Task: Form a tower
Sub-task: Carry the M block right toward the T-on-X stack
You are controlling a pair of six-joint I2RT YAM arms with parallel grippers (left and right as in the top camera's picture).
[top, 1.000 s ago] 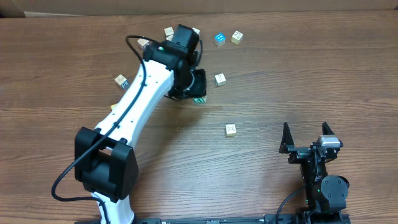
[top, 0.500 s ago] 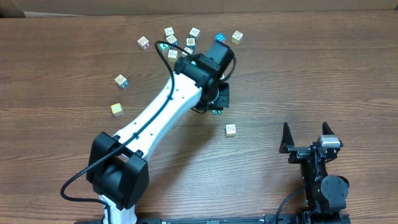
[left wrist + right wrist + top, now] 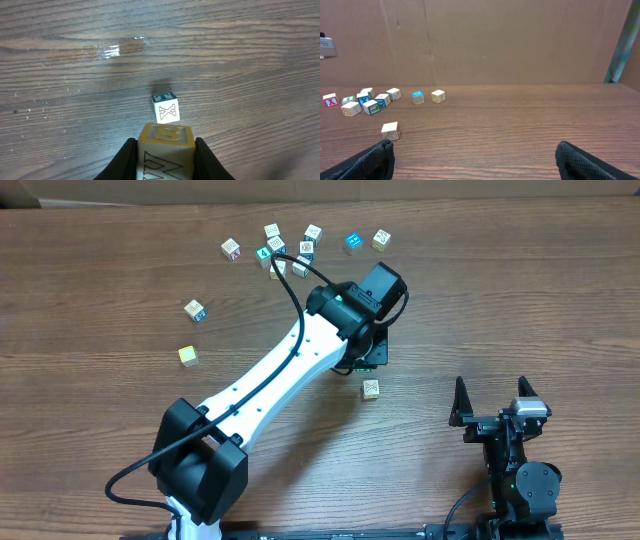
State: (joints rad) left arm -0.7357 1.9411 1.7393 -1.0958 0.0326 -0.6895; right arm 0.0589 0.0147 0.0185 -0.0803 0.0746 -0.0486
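Note:
My left gripper (image 3: pixel 166 144) is shut on a pale wooden cube (image 3: pixel 166 139) with a yellow "S" face and a "W" print. It hangs above the table, just short of a lone cube (image 3: pixel 165 108) with an "X" on top and a teal side. From overhead, the left gripper (image 3: pixel 368 354) sits just behind that lone cube (image 3: pixel 371 388). My right gripper (image 3: pixel 491 388) rests open at the near right, with nothing between its fingers (image 3: pixel 376 156). The tower is not in view; every cube I see stands single.
Several loose printed cubes (image 3: pixel 285 250) lie clustered at the back, with a blue one (image 3: pixel 353 242) and a tan one (image 3: pixel 381 239) beside them. Two more cubes (image 3: pixel 195 310) (image 3: pixel 187 355) sit at the left. A cardboard wall (image 3: pixel 480 40) backs the table.
The left arm has swung right and toward the near side with the cube in its grip, from beside the back cluster to just behind the lone cube. The right arm has not moved.

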